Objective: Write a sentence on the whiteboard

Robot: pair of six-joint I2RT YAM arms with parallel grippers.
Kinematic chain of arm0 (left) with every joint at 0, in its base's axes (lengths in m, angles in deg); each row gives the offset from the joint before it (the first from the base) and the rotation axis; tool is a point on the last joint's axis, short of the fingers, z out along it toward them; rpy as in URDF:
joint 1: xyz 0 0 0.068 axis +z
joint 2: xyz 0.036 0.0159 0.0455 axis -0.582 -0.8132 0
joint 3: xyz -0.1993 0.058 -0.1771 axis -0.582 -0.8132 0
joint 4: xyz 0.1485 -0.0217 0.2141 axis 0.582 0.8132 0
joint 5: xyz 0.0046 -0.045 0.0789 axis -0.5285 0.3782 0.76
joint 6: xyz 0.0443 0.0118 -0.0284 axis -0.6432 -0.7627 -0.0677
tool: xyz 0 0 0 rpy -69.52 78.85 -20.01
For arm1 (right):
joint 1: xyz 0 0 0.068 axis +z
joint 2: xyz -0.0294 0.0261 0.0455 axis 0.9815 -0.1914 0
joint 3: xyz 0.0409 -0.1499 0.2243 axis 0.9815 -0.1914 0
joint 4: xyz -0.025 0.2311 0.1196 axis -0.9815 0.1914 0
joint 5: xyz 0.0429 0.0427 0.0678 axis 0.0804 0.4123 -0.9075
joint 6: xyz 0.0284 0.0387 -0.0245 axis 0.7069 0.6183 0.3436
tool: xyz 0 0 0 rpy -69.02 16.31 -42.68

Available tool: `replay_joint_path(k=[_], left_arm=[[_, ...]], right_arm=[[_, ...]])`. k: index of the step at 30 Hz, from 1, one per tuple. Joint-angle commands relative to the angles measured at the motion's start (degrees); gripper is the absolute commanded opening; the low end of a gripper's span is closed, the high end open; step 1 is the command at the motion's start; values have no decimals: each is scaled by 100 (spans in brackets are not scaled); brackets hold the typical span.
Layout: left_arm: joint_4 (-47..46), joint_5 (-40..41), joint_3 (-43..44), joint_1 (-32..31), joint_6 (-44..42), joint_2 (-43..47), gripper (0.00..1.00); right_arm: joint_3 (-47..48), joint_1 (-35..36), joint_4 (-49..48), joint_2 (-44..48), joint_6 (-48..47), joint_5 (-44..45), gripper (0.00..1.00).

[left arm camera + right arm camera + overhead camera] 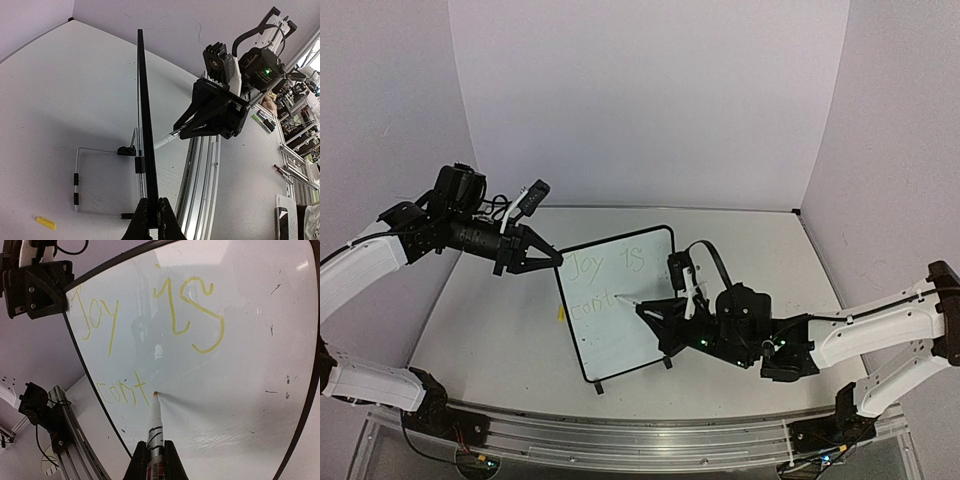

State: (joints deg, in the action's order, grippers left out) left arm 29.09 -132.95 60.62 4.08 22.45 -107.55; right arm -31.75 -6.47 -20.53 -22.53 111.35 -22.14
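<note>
The whiteboard (pixel 623 340) stands upright mid-table, tilted a little back, and shows edge-on in the left wrist view (pixel 144 100). The sentence (pixel 605 266) reads "Joy is" with "cont" below in yellow (pixel 145 315). My left gripper (pixel 557 259) is shut on the board's upper left edge (pixel 151 220). My right gripper (pixel 647 311) is shut on a yellow-and-white marker (pixel 156 427). The marker tip touches the board just right of the "t" (pixel 155 393). The marker also shows from the left wrist (pixel 167 141).
A small yellow cap (pixel 561 313) lies on the table left of the board (pixel 45 223). The board's wire stand (pixel 76 175) sticks out behind it. An aluminium rail (pixel 620 437) runs along the near table edge. Walls close in the back and sides.
</note>
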Motion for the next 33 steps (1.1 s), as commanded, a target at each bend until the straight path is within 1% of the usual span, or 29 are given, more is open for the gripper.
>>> replay_joint_path(k=[1, 10, 18, 33], left_arm=[[52, -105, -55, -32, 2, 34, 0], [50, -107, -55, -31, 4, 34, 0], [51, -109, -59, -31, 5, 26, 0], [51, -111, -58, -31, 5, 36, 0]], right_arm=[[246, -38, -187, -70, -89, 94, 0], [261, -42, -160, -210, 4, -168, 0], [59, -43, -25, -108, 243, -119, 0], [2, -43, 235, 39, 350, 22, 0]])
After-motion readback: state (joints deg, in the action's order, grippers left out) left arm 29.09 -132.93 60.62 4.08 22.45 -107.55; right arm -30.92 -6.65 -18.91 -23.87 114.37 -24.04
